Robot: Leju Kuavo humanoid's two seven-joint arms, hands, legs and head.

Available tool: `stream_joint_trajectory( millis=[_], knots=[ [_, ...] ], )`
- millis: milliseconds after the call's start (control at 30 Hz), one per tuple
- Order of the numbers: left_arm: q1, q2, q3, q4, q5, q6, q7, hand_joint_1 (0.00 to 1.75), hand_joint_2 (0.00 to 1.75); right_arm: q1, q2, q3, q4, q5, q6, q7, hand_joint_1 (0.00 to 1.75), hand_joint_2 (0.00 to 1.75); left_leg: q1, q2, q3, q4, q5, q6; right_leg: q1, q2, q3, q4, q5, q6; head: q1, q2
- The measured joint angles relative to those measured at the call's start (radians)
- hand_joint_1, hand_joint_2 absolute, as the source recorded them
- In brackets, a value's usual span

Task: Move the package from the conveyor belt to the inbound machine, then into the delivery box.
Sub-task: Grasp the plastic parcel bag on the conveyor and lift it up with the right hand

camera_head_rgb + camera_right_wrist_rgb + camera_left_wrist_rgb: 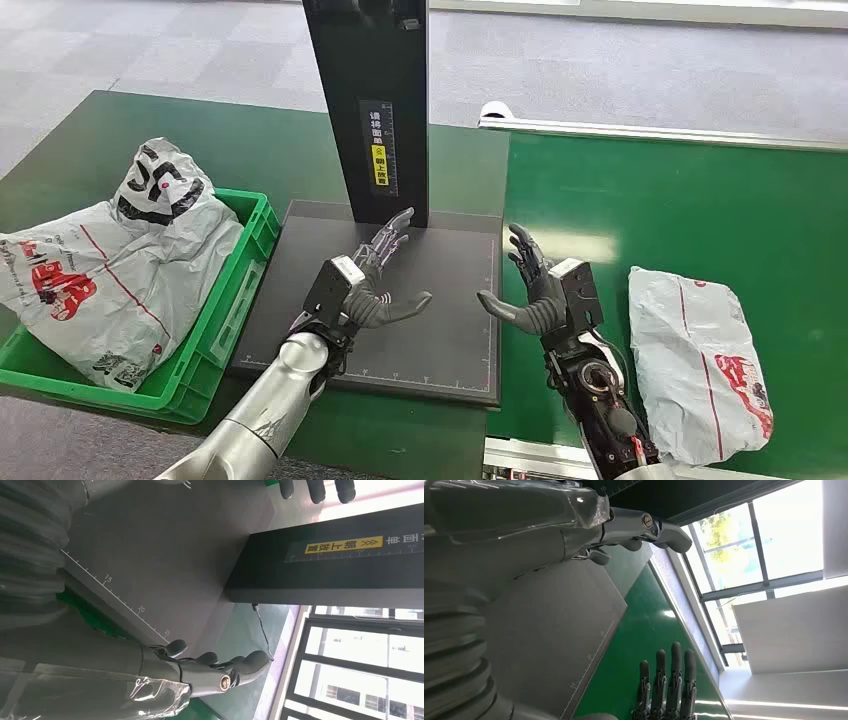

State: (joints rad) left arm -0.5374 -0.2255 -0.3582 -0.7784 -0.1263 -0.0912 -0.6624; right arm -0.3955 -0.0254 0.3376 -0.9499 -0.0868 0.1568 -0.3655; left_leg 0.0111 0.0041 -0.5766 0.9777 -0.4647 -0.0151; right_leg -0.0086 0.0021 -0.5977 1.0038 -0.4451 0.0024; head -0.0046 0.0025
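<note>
Package (700,360) — a soft, crinkled grey-white plastic mailer with red print, oblong and pillowy — lies flat on the smooth green conveyor belt (680,210) at the right, just beside the right arm and apart from both hands. Left of the belt sits the inbound machine (440,340): a matte dark-grey square plate with fine white ruler marks along its edges, and a tall glossy black rectangular post (370,100) rising from its far side, bearing a yellow label. Right hand (535,290) hangs over the right edge of the plate, fingers spread and pointing away, thumb angled inward, holding nothing. Left hand (370,285) hovers over the middle of the plate, fingers likewise apart and extended toward the post, thumb out to the right, empty. At the far left, on the dark green counter (270,150), a bright green ribbed plastic delivery box (235,310) holds rumpled grey mailers (110,270) with black and red markings — piled above its rim. Grey carpet tiles (620,70) lie beyond.
</note>
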Motion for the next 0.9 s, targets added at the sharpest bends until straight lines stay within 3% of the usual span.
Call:
stream_joint_trajectory(
  millis=[267, 600, 833, 900],
  knots=[
    [-0.003, 0.000, 0.000, 0.003, 0.000, 0.003, -0.006, 0.00, 1.75, -0.010, -0.005, 0.000, 0.003, 0.016, -0.016, -0.008, 0.00, 1.75, 0.000, 0.000, 0.000, 0.000, 0.000, 0.000, 0.000, 0.000, 0.000, 0.000, 0.000, 0.000, 0.000, 0.000],
    [-0.003, 0.011, 0.000, -0.005, 0.003, 0.004, 0.004, 0.00, 1.75, -0.075, -0.082, -0.008, 0.031, 0.274, -0.293, 0.034, 0.00, 1.75, 0.000, -0.001, 0.000, 0.000, 0.000, 0.000, 0.000, 0.000, 0.000, 0.000, 0.000, 0.000, 0.000, 0.000],
    [-0.003, 0.011, 0.001, -0.009, 0.003, 0.004, 0.007, 0.00, 1.75, -0.084, -0.106, -0.028, 0.045, 0.301, -0.313, 0.042, 0.00, 1.75, 0.000, -0.001, 0.000, 0.000, 0.000, 0.000, 0.000, 0.000, 0.000, 0.000, 0.000, 0.000, 0.000, 0.000],
    [-0.003, 0.011, 0.001, -0.009, 0.003, 0.001, 0.010, 0.00, 1.75, -0.084, -0.111, -0.030, 0.048, 0.350, -0.368, 0.068, 0.00, 1.75, 0.000, -0.001, 0.000, 0.000, 0.000, 0.000, 0.000, 0.000, 0.000, 0.000, 0.000, 0.000, 0.000, 0.000]
  ],
)
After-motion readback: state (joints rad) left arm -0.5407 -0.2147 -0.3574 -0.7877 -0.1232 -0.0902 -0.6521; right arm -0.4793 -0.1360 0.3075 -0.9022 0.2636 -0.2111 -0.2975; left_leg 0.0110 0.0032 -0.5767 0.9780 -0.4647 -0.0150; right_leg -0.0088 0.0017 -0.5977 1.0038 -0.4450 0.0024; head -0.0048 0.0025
